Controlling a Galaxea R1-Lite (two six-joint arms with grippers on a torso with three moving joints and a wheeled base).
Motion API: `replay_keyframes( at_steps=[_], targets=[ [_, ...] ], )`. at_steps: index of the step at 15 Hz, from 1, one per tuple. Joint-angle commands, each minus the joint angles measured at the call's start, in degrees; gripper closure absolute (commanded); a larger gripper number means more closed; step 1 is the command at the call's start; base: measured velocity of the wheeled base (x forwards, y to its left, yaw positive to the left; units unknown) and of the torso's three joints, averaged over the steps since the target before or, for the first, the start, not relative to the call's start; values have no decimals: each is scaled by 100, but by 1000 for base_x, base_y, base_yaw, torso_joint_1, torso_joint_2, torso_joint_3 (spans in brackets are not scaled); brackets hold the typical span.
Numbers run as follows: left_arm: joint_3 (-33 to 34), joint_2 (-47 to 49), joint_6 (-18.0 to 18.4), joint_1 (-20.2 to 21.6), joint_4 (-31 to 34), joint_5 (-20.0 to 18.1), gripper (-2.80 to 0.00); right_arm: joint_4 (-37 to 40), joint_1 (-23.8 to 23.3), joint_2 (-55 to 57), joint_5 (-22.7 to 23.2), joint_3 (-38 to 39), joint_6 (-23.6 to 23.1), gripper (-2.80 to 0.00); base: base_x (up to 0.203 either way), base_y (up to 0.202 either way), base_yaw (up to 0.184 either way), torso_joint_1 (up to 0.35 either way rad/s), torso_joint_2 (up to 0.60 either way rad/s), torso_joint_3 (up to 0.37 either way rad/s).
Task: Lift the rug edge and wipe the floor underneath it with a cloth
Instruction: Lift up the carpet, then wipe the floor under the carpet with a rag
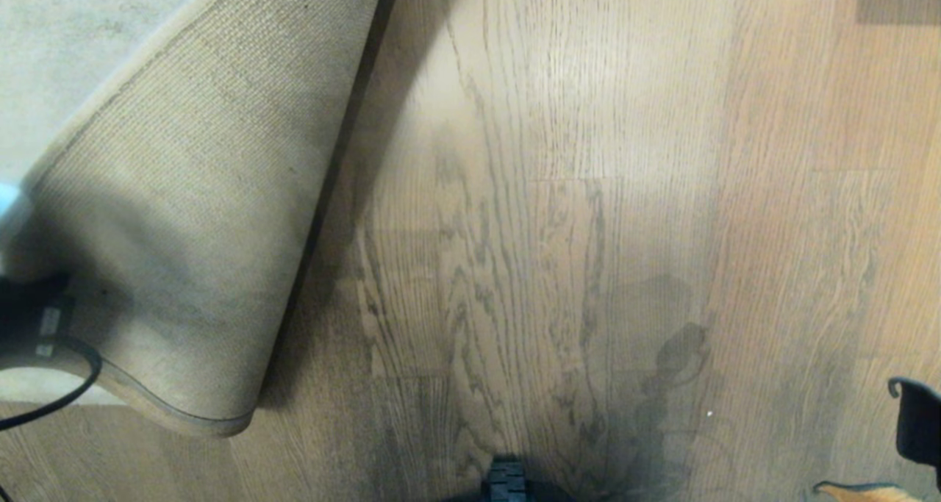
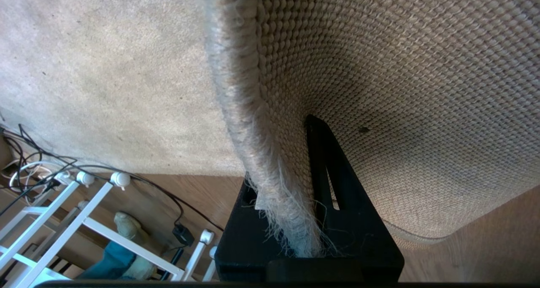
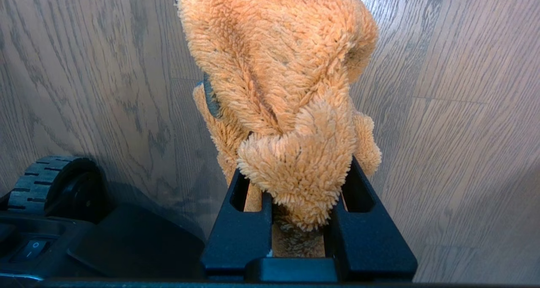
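Both grippers are busy: left gripper pinches the rug edge off the floor, right gripper clamps the cloth, probably hanging clear.

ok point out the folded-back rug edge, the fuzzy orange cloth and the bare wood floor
pale grey rug edge [image 2: 253, 123], left wrist view, bound hem
fuzzy orange cloth [image 3: 287, 90], right wrist view, bunched middle
brown wood-grain floor [image 1: 588, 120], head view, bare planks

From my head camera, the rug edge lies folded back at ten o'clock, over the rug and beside the floor that fills centre and three o'clock. My left end effector sits at eight o'clock, the cloth at five o'clock above the floor.
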Motion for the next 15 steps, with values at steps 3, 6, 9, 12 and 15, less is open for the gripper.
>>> replay_keyframes(
  at_steps=[3, 6, 9, 12, 15],
  targets=[
    [13, 29, 35, -69, 1, 28, 0, 1, 1, 7, 3, 0, -6, 0, 0, 0, 0, 0, 0, 0],
    [13, 46, 44, -196, 1, 36, 0, 1, 1, 7, 3, 0, -6, 0, 0, 0, 0, 0, 0, 0],
    [13, 38, 35, -376, 87, 54, 0, 1, 1, 7, 3, 0, -6, 0, 0, 0, 0, 0, 0, 0],
    [-26, 6, 44, -507, 168, 73, 0, 1, 1, 7, 3, 0, -32, 0, 0, 0, 0, 0, 0, 0],
    [5, -60, 44, -491, 194, 91, 0, 1, 1, 7, 11, 0, -57, 0, 0, 0, 0, 0, 0, 0]
  ],
)
